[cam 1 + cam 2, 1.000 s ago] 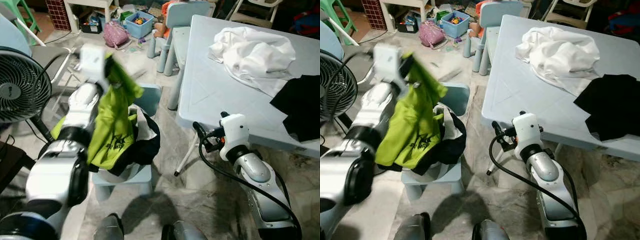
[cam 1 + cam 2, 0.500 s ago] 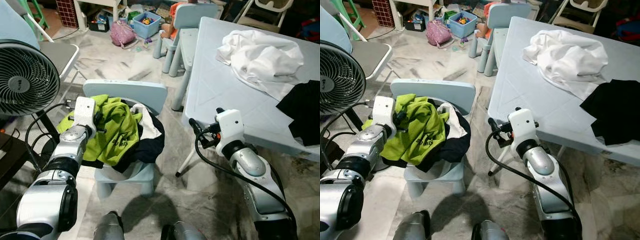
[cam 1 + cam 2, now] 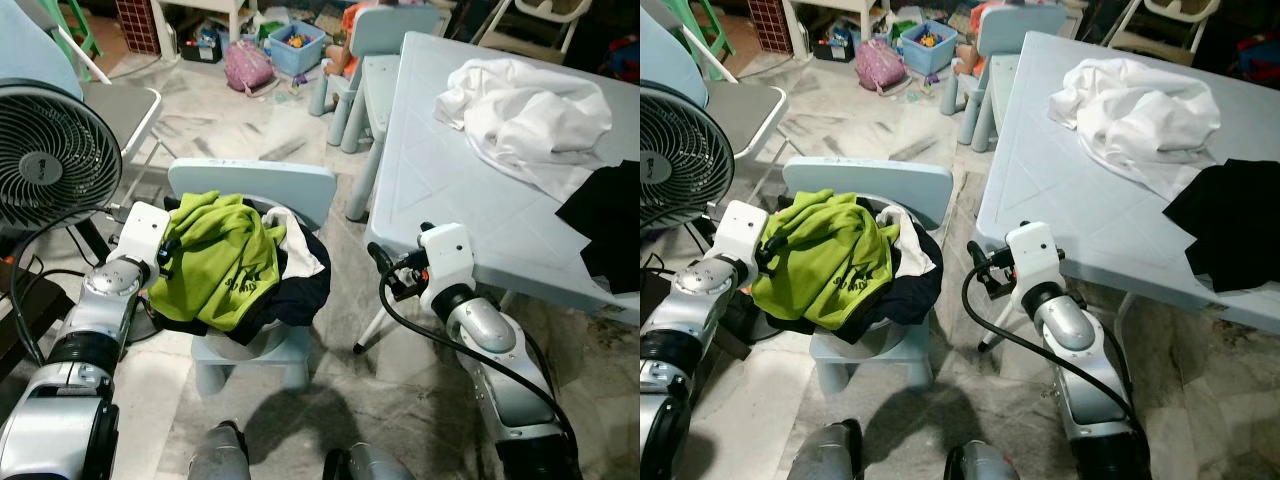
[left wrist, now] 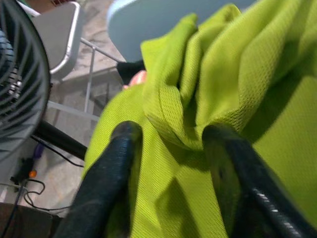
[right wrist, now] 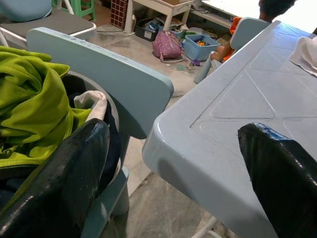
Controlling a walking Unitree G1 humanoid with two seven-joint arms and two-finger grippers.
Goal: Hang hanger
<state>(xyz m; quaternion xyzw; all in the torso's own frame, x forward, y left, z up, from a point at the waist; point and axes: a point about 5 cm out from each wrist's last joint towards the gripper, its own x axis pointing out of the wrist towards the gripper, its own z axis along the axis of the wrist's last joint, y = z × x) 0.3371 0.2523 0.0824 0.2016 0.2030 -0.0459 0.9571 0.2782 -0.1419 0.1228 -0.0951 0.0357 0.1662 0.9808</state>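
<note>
**A fold of green shirt pinched, no hanger seen**

At left of centre in the left eye view, the left gripper [image 4: 171, 144] pinched a fold of the green shirt [image 3: 220, 262] heaped on the small chair [image 3: 262, 183]. The right gripper [image 5: 173, 163] waited spread beside the table [image 3: 450, 180]. No hanger could be made out. Lifting well would probably need a slow, straight pull, so the dark clothes [image 3: 300, 290] underneath stayed put.

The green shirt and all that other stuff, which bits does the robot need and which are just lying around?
For the job:
- green shirt, pinched in the left hand
- clothes pile on the small chair
- right hand, open, by the table corner

Lying about:
- fan
- white cloth and black cloth on the table
- toy bin
</note>
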